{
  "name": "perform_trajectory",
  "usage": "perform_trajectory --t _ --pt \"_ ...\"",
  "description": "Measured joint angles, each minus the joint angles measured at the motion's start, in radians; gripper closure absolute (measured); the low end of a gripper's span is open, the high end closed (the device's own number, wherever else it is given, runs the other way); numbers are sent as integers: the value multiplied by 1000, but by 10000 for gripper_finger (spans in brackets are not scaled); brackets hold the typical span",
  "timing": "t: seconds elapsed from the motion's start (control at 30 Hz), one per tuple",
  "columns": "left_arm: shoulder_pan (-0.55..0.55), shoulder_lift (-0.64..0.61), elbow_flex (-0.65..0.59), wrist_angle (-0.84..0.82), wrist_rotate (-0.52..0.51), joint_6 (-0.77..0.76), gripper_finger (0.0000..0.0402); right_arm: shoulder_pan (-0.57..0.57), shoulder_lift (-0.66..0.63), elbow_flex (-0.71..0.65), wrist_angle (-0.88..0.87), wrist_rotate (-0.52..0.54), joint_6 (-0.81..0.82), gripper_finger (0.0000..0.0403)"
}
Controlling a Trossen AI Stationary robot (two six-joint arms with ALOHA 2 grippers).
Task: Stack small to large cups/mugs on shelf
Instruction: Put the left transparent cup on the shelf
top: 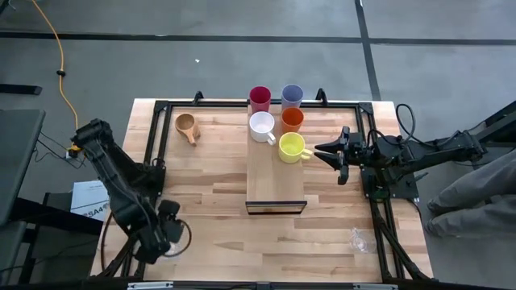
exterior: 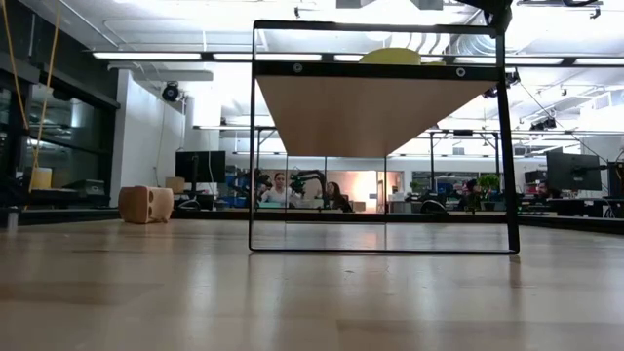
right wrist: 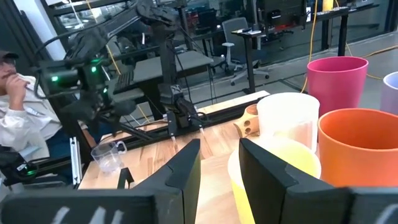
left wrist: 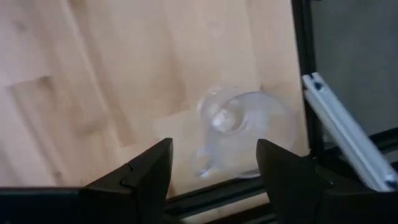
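Note:
The pale shelf (top: 274, 181) stands raised on a black frame at the table's middle. On its far half stand a crimson tumbler (top: 260, 98), a lavender tumbler (top: 292, 95), a white mug (top: 262, 126), an orange tumbler (top: 292, 120) and a yellow mug (top: 290, 147). A tan wooden cup (top: 187, 127) lies on the tabletop to the left. My right gripper (top: 326, 151) is open, level, just right of the yellow mug's handle (top: 309, 152). My left gripper (left wrist: 214, 149) is open at the table's near left, with a clear glass (left wrist: 239, 124) just ahead of its fingertips.
A second clear glass (top: 359, 238) lies on the tabletop at the near right. Black frame rails (top: 375, 161) run along the table's edges. People sit in the room beyond (exterior: 283, 190). The shelf's near half (top: 276, 189) is bare.

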Motion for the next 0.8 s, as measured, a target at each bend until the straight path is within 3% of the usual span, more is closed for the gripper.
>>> perform_trajectory --t 0.17,0.8 --pt "-31 67 0 70 15 -48 181 0 0 0 0 0 0 302" --pt "-29 231 0 40 16 -89 181 0 0 0 0 -1 0 302"
